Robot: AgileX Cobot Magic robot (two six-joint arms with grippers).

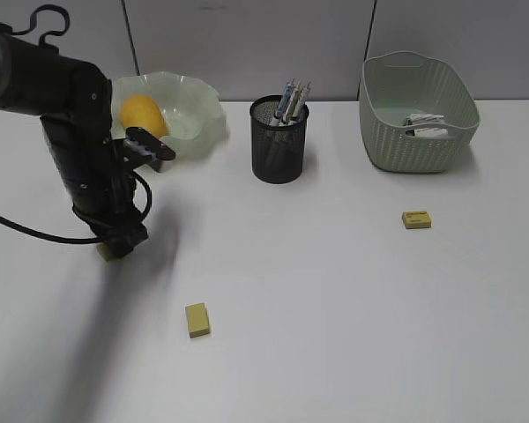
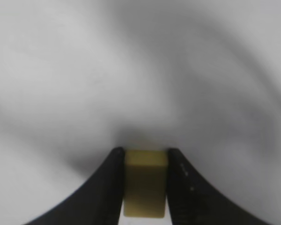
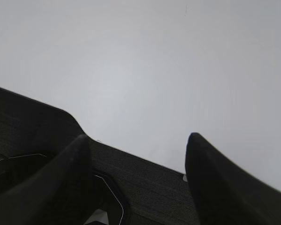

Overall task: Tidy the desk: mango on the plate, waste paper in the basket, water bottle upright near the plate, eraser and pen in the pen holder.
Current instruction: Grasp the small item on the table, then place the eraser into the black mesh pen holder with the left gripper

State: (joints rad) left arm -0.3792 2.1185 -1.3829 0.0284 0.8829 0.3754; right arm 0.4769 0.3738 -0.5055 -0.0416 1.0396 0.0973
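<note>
The left gripper (image 2: 145, 161) was clamped on an eraser (image 2: 144, 180), which sat squarely between its jaws, low over the desk (image 1: 335, 300). The right gripper (image 3: 136, 145) hung with jaws apart and nothing between them. The mango (image 1: 144, 115) lay in the plate (image 1: 198, 101), beyond the left jaws.

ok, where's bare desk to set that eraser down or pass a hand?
Free: the wide front desk right of the near eraser, and the strip between pen holder and basket. Crowded: middle left, where the left gripper grips an eraser well in front of the plate.
</note>
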